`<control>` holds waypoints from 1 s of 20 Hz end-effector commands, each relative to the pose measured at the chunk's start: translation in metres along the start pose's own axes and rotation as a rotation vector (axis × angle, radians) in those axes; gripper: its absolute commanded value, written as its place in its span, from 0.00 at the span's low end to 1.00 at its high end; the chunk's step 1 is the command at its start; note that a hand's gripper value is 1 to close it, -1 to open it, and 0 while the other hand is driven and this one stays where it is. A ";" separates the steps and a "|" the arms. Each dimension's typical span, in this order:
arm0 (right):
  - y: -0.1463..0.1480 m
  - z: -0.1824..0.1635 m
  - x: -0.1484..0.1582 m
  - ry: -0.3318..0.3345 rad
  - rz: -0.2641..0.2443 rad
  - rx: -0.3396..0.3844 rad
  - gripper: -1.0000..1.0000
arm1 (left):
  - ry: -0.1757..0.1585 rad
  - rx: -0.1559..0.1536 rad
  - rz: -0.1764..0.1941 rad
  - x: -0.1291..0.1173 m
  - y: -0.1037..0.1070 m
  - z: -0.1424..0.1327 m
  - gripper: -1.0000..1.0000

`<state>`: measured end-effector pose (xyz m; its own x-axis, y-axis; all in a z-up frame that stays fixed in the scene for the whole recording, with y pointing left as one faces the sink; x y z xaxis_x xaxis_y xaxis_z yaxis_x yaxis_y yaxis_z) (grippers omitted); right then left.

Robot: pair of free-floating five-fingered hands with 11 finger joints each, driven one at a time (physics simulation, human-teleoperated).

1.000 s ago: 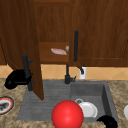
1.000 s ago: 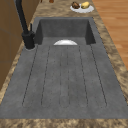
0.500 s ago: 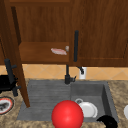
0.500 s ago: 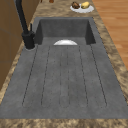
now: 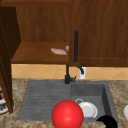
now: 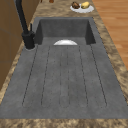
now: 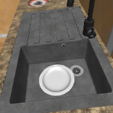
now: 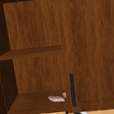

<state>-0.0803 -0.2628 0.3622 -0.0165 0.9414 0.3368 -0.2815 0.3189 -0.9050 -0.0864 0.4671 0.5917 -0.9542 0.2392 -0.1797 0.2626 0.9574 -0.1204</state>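
The wall cabinet's left door (image 5: 5, 75) stands swung wide open at the picture's left edge. On the bare lower shelf (image 5: 32, 53) lies a pale pink piece of food (image 5: 58, 51), which the upper view also shows as the pink piece (image 8: 56, 98). A white plate (image 5: 87, 109) lies in the sink basin (image 7: 32, 77) beside the drain; the plate (image 7: 56, 80) is upright and bare. My right hand (image 5: 107, 122) hangs at the sink's front right corner, a little right of the plate. A red ball (image 5: 67, 115) shows over the sink's front edge.
The black tap (image 5: 67, 77) stands behind the sink, between basin and ribbed drainboard (image 6: 65, 75). The shut right cabinet door carries a long black handle (image 5: 76, 46). A red-rimmed plate (image 7: 38, 2) sits on the counter at the left; a plate of food (image 6: 81, 6) at the right.
The cabinet's left door has swung further open toward the left. The left hand, which was on the door's handle, has gone off the picture's left side. The right hand has not moved.
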 end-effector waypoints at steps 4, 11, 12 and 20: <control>0.000 0.000 0.000 0.000 0.000 0.000 0.50 | -0.017 -0.026 0.007 0.040 0.051 0.019 1.00; 0.000 0.000 0.000 0.000 0.000 0.000 0.50 | -0.054 -0.054 -0.027 0.059 0.102 0.011 1.00; 0.000 0.000 0.000 0.000 0.000 0.000 0.50 | -0.060 -0.060 -0.034 0.062 0.109 0.010 1.00; 0.000 0.000 0.000 0.000 0.000 0.000 0.50 | -0.087 -0.088 -0.090 0.071 0.163 0.001 1.00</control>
<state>-0.0803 -0.2628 0.3622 -0.0165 0.9414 0.3368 -0.2815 0.3189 -0.9050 -0.1010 0.6153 0.5884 -0.9590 0.1312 -0.2513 0.1513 0.9865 -0.0622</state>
